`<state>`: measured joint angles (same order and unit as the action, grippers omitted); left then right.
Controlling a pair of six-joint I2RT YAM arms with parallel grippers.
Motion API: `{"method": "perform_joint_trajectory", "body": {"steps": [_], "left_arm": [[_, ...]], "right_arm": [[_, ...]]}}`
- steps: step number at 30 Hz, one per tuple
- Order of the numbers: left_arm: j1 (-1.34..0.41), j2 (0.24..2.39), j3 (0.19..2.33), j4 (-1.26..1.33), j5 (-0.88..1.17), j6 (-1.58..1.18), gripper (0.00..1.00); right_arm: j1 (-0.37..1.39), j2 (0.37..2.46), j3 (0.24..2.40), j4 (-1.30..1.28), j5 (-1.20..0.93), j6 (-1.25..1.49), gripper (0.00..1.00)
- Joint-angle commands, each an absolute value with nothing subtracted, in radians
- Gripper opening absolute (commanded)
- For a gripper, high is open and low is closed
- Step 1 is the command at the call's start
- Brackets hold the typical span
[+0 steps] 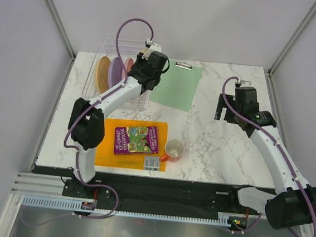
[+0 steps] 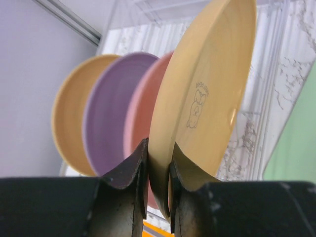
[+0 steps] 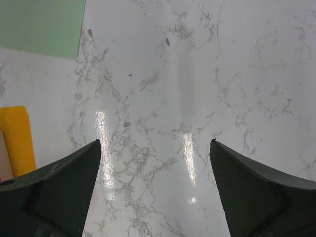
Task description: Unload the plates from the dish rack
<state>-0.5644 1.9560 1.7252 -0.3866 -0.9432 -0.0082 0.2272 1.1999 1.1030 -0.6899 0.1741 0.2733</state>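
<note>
Black fingers of the left gripper (image 2: 159, 148) pinch the rim of a yellow plate (image 2: 207, 89), which stands upright in the clear dish rack (image 1: 110, 48) at the table's far left. Behind it stand a pink plate (image 2: 143, 116), a purple plate (image 2: 108, 113) and a second yellow plate (image 2: 69, 123). The right gripper (image 3: 155, 142) hangs spread wide over the marble table (image 3: 163, 89) on the right.

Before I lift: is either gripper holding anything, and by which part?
Left gripper pinches the round yellow-orange matte plate nearest it by its rim. Right gripper is open, empty.

bright, even light — glare streaks on the marble table (image 3: 190, 148), far plates (image 2: 74, 123) blurred.
</note>
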Motion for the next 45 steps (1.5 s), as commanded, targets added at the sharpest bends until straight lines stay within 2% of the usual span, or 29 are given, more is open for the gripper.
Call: {"method": "perform_joint_trajectory", "body": {"steps": [1, 4, 8, 10, 11, 12, 14, 15, 21, 24, 27, 41, 42, 45], "left_arm": [[-0.597, 1.908, 1.809, -0.215, -1.117, 0.225, 0.02], [-0.614, 1.882, 1.807, -0.117, -1.15, 0.376, 0.02], [-0.635, 1.793, 1.793, -0.11, -1.14, 0.385, 0.02], [-0.659, 1.726, 1.799, -0.228, -1.042, 0.284, 0.02], [-0.666, 1.714, 1.857, -0.321, -0.993, 0.126, 0.02], [-0.667, 1.698, 1.888, -0.513, -0.859, 0.045, 0.02], [-0.667, 1.655, 1.904, -0.63, -0.694, -0.129, 0.02], [-0.666, 1.637, 1.884, -0.665, -0.537, -0.176, 0.02], [-0.65, 1.528, 1.646, -0.548, 0.022, -0.437, 0.02], [-0.652, 1.513, 1.545, -0.437, 0.191, -0.526, 0.02], [-0.652, 1.483, 1.445, -0.327, 0.256, -0.594, 0.02], [-0.647, 1.396, 1.302, -0.23, 0.275, -0.657, 0.02], [-0.646, 1.393, 1.296, -0.215, 0.282, -0.66, 0.02], [-0.641, 1.378, 1.255, -0.172, 0.314, -0.679, 0.02]], "right_arm": [[0.23, 1.203, 1.104, -0.666, 0.156, 0.272, 0.98], [0.23, 1.201, 1.109, -0.67, 0.15, 0.273, 0.98], [0.23, 1.186, 1.127, -0.669, 0.114, 0.268, 0.98], [0.232, 1.175, 1.138, -0.667, 0.083, 0.27, 0.98], [0.232, 1.17, 1.147, -0.664, 0.052, 0.275, 0.98], [0.232, 1.164, 1.15, -0.658, 0.031, 0.279, 0.98], [0.23, 1.154, 1.152, -0.632, -0.032, 0.297, 0.98], [0.23, 1.143, 1.151, -0.624, -0.058, 0.317, 0.98], [0.232, 1.074, 1.091, -0.468, -0.21, 0.42, 0.98], [0.23, 1.039, 1.043, -0.387, -0.253, 0.462, 0.98], [0.23, 1.016, 1.014, -0.335, -0.291, 0.5, 0.98], [0.232, 1.006, 0.933, -0.314, -0.267, 0.528, 0.98], [0.232, 1.008, 0.931, -0.313, -0.27, 0.522, 0.96], [0.23, 1.014, 0.923, -0.301, -0.302, 0.517, 0.76]]}}
